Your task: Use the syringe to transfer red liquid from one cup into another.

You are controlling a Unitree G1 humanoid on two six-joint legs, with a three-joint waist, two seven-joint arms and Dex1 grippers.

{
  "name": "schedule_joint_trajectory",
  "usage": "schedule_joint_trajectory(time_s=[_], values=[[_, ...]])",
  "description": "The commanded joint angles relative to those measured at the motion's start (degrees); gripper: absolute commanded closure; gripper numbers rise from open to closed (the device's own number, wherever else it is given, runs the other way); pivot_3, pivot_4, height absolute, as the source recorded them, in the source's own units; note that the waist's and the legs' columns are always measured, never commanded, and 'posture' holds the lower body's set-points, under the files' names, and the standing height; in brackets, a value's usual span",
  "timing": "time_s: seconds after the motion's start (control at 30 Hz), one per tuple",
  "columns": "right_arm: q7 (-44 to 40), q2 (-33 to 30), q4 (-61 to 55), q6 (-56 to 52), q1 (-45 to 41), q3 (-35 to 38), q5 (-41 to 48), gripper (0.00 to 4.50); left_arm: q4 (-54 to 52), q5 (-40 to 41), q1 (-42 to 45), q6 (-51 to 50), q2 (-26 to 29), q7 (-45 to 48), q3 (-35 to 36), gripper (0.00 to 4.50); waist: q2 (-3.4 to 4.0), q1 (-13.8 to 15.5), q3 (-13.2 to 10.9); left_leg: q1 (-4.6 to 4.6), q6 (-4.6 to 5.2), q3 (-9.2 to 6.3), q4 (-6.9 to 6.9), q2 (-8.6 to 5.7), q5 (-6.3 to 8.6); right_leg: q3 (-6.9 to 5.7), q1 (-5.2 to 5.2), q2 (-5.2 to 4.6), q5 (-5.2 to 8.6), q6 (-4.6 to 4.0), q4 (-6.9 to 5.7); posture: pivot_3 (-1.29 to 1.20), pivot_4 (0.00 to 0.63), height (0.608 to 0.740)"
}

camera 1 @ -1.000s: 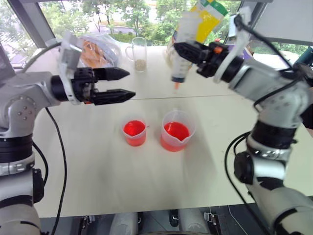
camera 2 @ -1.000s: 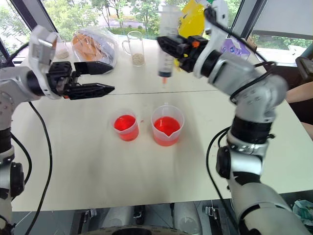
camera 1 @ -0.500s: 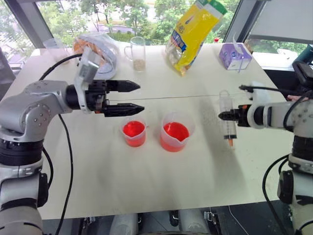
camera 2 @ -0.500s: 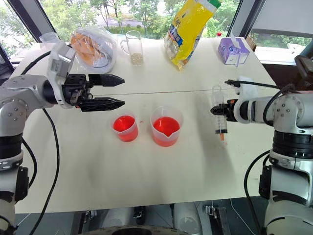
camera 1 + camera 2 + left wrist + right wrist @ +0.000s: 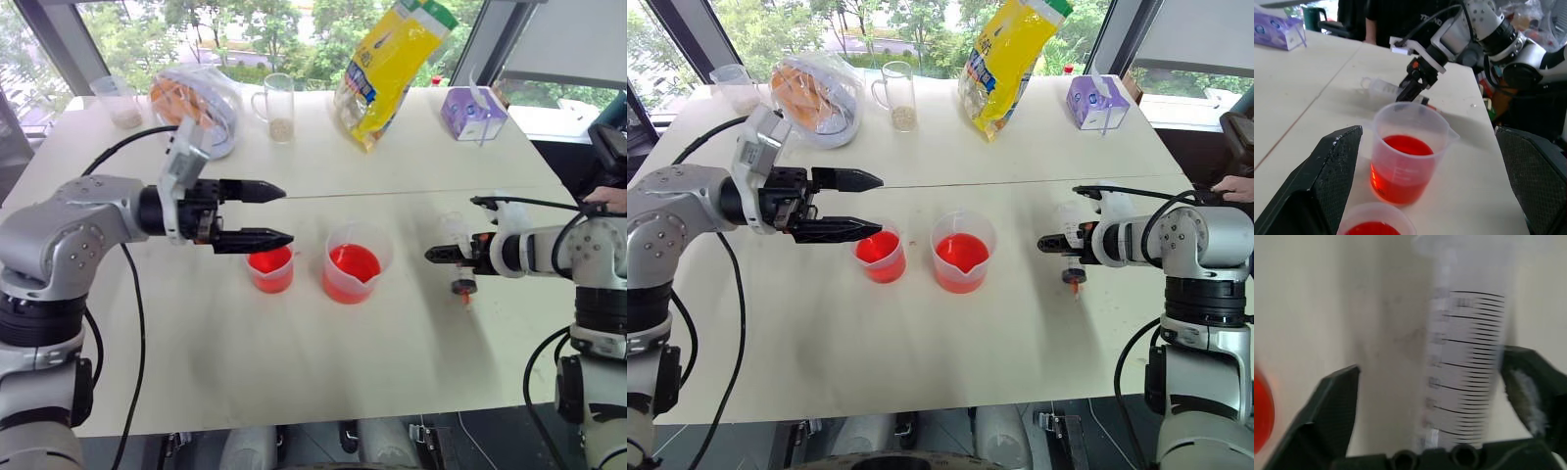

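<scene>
- The right pincer (image 5: 1050, 241) sits low over the surface (image 5: 950, 362) at the right, fingers spread; its wrist view has the syringe (image 5: 1465, 367) lying between the fingers with a clear gap on one side, so it is not pinched.
- From the left wrist view the syringe lies on its side on the surface under that pincer; its orange-red tip (image 5: 462, 289) points toward the near edge.
- The wider spouted cup (image 5: 355, 275) stands mid-surface, well apart from the syringe, holding red liquid (image 5: 353, 262) up to about half its height.
- Just beside it, on the robot's left, the smaller cup (image 5: 269, 269) also holds red liquid.
- The left pincer (image 5: 277, 213) hovers above and just behind the small cup, fingers spread, gripping nothing.
- Judged from this, the transfer looks done or nearly so: both cups hold liquid and the syringe is set down and let go. Whether the barrel is empty I cannot tell.
- Far back stand a glass mug (image 5: 277, 108), a yellow bag (image 5: 392, 64) and a tissue pack (image 5: 473, 111).
</scene>
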State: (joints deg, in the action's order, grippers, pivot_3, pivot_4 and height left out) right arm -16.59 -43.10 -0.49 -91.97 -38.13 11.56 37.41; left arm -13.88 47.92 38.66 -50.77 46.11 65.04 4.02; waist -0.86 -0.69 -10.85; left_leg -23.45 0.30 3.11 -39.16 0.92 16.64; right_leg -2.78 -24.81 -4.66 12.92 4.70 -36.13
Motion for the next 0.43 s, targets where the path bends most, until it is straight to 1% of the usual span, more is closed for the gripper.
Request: schedule_joint_trajectory(time_s=[0.03, 0.1, 0.23, 0.33, 0.43], values=[[-5.3, -5.5, -8.9, 1.6, 0.4, 0.8, 2.2, 0.05, -1.3, 0.1, 0.6, 0.4, 1.3, 0.7, 0.6, 0.00, 0.01, 0.1, 0.0, 0.00, 0.00, -0.02, 0.00, 0.00, 0.00, -0.01, 0.00, 0.00, 0.00, 0.00, 0.00, 0.00, 0.150, 0.740], [-8.6, -8.7, -13.5, 2.5, 1.6, 1.3, 3.7, 0.05, -0.9, -0.1, 0.7, 0.5, 1.8, 1.0, 0.6, 0.00, 0.00, 0.1, 0.0, -0.01, 0.00, -0.04, 0.00, 0.00, 0.00, -0.02, 0.01, 0.00, 0.01, 0.01, 0.03, 0.00, 0.150, 0.740], [-16.2, -15.1, -22.5, 4.8, 5.0, 5.2, 8.3, 0.05, -0.7, -0.6, 0.6, 0.8, 2.6, 1.6, 0.6, 0.00, 0.00, 0.1, 0.0, 0.00, 0.00, -0.05, 0.00, 0.00, 0.00, -0.02, 0.03, 0.00, 0.02, 0.02, 0.04, 0.00, 0.150, 0.740], [-21.8, -18.9, -29.5, 5.0, 8.1, 10.8, 13.4, 0.05, -0.9, -1.0, 0.3, 0.9, 3.2, 1.8, 0.7, 0.00, -0.01, 0.1, 0.0, 0.00, 0.00, -0.06, 0.00, 0.00, 0.00, -0.03, 0.03, 0.00, 0.02, 0.02, 0.04, 0.00, 0.150, 0.740], [-24.5, -20.5, -33.7, 5.2, 10.5, 15.5, 16.5, 0.05, -0.9, -0.8, 0.2, 0.9, 3.6, 1.9, 1.0, 0.00, -0.02, 0.2, 0.0, 0.03, 0.00, -0.06, 0.00, 0.02, 0.00, -0.03, 0.05, 0.00, 0.02, 0.02, 0.04, 0.00, 0.150, 0.740]])
